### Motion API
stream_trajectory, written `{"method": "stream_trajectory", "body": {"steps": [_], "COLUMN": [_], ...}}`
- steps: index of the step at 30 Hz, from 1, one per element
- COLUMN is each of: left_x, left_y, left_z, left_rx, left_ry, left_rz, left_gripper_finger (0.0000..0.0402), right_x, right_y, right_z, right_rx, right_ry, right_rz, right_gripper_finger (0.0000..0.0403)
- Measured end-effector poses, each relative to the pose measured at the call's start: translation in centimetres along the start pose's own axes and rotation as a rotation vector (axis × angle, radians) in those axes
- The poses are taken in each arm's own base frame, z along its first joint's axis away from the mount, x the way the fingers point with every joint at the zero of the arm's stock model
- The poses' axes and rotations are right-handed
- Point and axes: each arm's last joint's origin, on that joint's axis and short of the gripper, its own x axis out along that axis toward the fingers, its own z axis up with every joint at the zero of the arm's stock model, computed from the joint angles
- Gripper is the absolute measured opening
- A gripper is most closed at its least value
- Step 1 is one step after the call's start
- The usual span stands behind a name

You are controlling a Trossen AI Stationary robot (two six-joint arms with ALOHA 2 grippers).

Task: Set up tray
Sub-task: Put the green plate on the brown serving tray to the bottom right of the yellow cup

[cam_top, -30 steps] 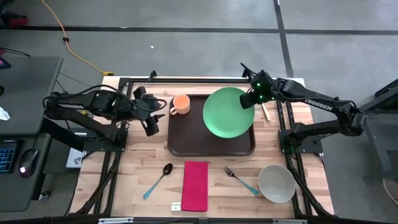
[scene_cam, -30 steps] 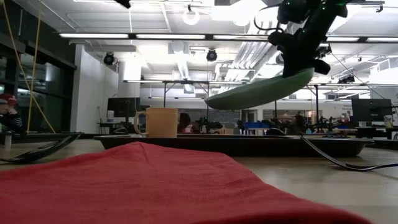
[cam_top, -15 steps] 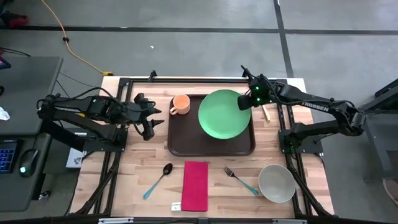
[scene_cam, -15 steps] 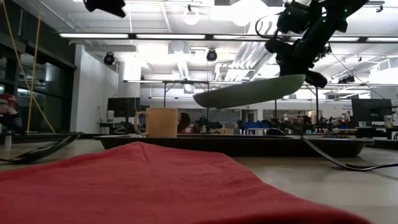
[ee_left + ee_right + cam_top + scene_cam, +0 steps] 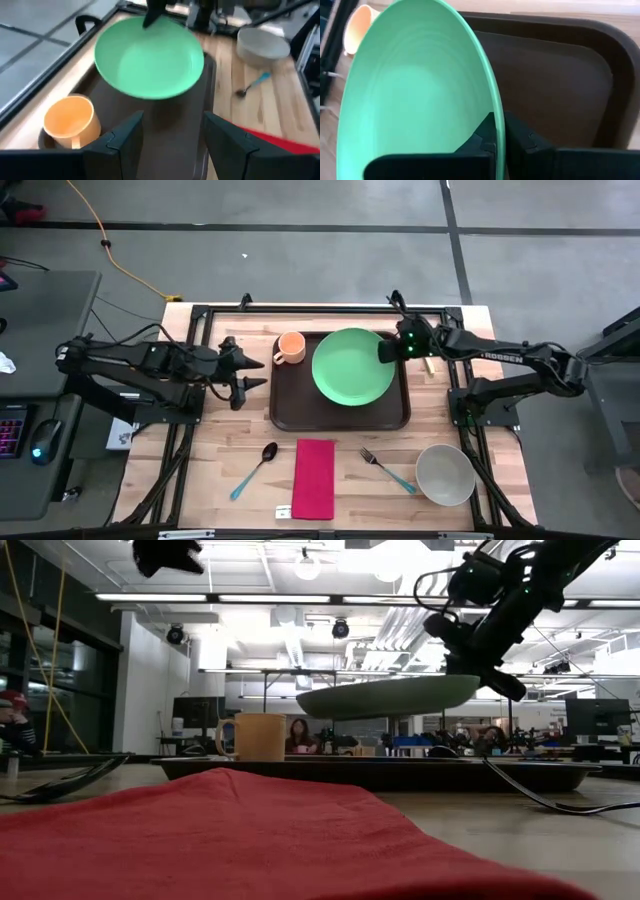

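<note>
The dark brown tray (image 5: 290, 405) lies at the table's far middle, with an orange cup (image 5: 290, 347) standing in its far left corner. A green plate (image 5: 352, 366) hangs over the tray's right half, nearly level in the low view (image 5: 390, 697). My right gripper (image 5: 385, 352) is shut on it from the right. My left gripper (image 5: 250, 370) hovers open just left of the tray, pointing toward it. In the left wrist view its fingers (image 5: 172, 142) frame bare tray and have nothing between them. My right gripper pinches the plate's rim (image 5: 495, 122) on the side toward the table's right edge. One finger is on the upper face and one on the underside. The fingers come from the table's right, slanting down. The plate is lifted clear of the tray (image 5: 300, 768), nearly level.
On the wood near the front edge lie a spoon (image 5: 258, 468), a red napkin (image 5: 314, 478), a fork (image 5: 388, 470) and a grey bowl (image 5: 445, 475). A small stick-like item (image 5: 426, 363) lies right of the tray.
My right gripper has sunk and gone toward the table's left with the plate. The plate has tipped from slightly tilted to nearly level and now hangs lower over the tray. My left gripper has sunk and tipped up toward level, still open.
</note>
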Motion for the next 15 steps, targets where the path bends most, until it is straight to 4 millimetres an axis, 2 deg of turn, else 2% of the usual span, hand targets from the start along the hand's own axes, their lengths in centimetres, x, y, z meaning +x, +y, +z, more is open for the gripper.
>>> {"method": "stream_trajectory", "body": {"steps": [15], "left_x": [1.8], "left_y": [0.0], "left_z": [-2.8], "left_rx": [-0.020], "left_ry": [-0.055], "left_rz": [-0.068], "left_gripper_finger": [0.0230], "right_x": [0.9], "right_y": [1.1], "right_z": [-1.4], "right_rx": [0.026], "right_ry": [-0.025], "right_rz": [-0.045], "right_gripper_finger": [0.0000]}}
